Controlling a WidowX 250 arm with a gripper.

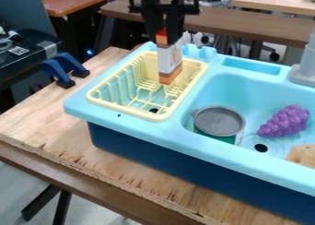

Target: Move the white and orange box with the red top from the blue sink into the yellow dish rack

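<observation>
Slender box, white with orange ends, hangs in the upper centre of the frame, directly beneath your gripper, which is clamped around its upper end. Its long axis runs nearly upright, in line with the gripper, with the lower end pointing down into the rack's outline; you can't tell whether it touches the wires.

Around it, you have the plywood tabletop across the left and bottom, then the light-blue toy sink from centre to right. The pale-yellow dish rack sits on the sink's left side. In the basin, you see a tin can right of centre and purple toy grapes near the right edge.
</observation>
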